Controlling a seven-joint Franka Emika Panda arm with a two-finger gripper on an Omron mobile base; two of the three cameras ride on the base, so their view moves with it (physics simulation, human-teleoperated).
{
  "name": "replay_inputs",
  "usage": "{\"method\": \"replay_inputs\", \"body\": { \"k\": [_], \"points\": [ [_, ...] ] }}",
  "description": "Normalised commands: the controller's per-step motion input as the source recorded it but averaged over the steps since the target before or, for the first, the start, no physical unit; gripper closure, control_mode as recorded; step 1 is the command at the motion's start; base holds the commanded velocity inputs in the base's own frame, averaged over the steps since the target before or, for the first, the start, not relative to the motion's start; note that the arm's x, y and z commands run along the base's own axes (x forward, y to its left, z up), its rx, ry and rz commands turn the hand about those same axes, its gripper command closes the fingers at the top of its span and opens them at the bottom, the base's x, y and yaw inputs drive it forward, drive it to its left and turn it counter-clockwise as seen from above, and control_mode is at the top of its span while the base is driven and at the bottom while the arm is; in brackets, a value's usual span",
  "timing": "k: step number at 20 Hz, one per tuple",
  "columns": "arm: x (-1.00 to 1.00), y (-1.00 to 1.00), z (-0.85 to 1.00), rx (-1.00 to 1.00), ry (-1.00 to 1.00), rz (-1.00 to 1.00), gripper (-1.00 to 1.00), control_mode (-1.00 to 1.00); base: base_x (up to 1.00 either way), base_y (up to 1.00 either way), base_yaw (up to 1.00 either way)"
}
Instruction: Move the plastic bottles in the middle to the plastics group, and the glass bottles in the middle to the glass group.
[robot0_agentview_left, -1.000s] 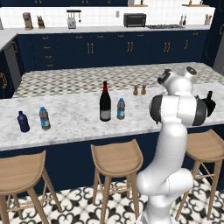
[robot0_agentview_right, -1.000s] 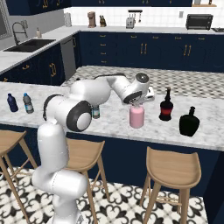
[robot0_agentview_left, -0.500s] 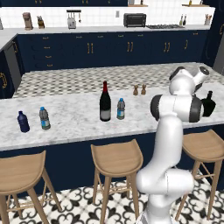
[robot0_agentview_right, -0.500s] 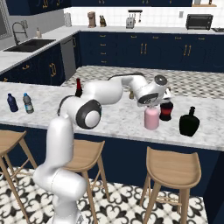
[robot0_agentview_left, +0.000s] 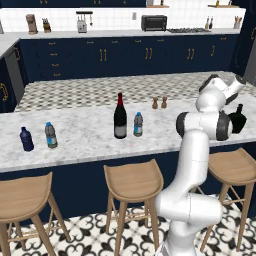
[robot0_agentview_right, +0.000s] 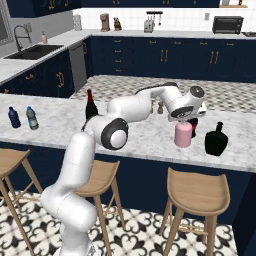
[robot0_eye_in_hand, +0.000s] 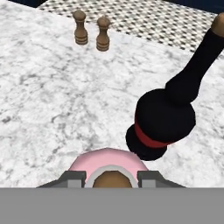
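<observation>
Change: the gripper (robot0_agentview_right: 183, 120) has carried the pink bottle (robot0_agentview_right: 183, 135) right along the counter (robot0_agentview_right: 60, 117).
Jaws: closed on its cap.
Place: beside the red-banded bottle (robot0_eye_in_hand: 168, 109), near the black flask (robot0_agentview_right: 216, 140).
Meaning: glass group reached; release next.
Left: wine bottle (robot0_agentview_left: 120, 117), water bottle (robot0_agentview_left: 138, 124).

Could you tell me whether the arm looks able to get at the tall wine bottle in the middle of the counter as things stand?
Probably not yet: the end effector sits on the pink bottle at the glass group. The wine bottle stands in the open with only the small water bottle beside it, so its top looks free once the hand is emptied.
</observation>
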Motion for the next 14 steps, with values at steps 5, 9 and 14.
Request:
{"method": "replay_inputs", "body": {
  "k": [5,9,14],
  "points": [
    [0.06,-0.09,-0.21,0.00,0.00,0.00,1.00,-1.00,0.00,0.00,0.00],
    [-0.01,0.00,-0.54,0.00,0.00,0.00,1.00,-1.00,0.00,0.00,0.00],
    [0.00,0.01,-0.54,0.00,-0.01,0.00,1.00,-1.00,0.00,0.00,0.00]
  ]
}}
